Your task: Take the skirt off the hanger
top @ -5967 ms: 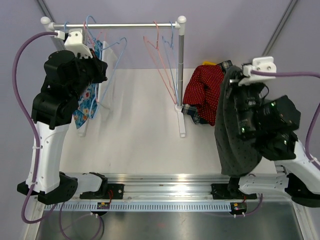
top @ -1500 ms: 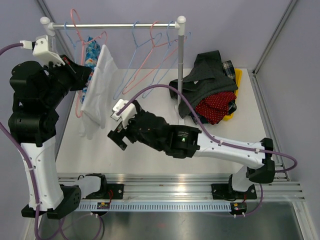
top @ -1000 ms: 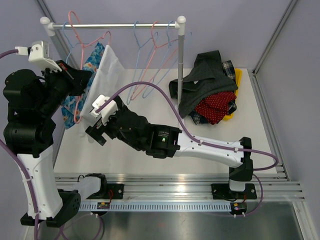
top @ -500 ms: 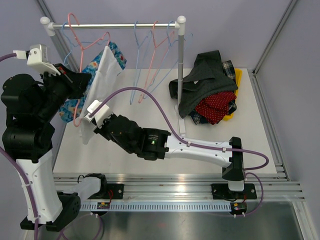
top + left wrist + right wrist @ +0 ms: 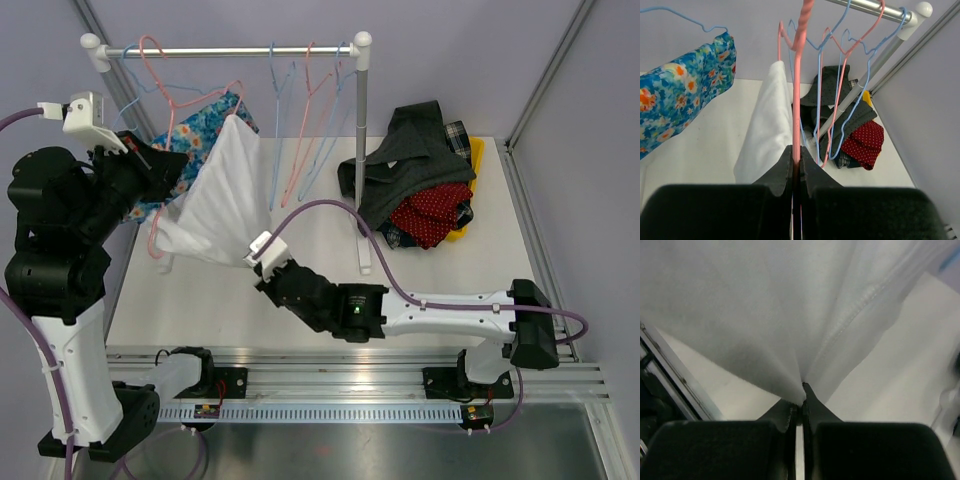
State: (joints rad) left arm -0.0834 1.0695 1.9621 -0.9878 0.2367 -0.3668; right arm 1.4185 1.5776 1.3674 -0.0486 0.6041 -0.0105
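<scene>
A white skirt hangs from a pink hanger held off the rail and is stretched down to the right. My left gripper is shut on the pink hanger's wire, beside the skirt's top. My right gripper is shut on the skirt's lower hem, pulling it taut away from the hanger. A blue floral garment hangs behind the skirt on a blue hanger; it also shows in the left wrist view.
Several empty pink and blue hangers hang on the rail's right half. The rack's upright post stands mid-table. A pile of clothes, dark grey, red dotted and plaid, lies at the back right.
My right gripper took hold of the skirt's hem and pulled it right and toward the near edge, spreading the skirt out. My left gripper kept its hold on the pink hanger.
</scene>
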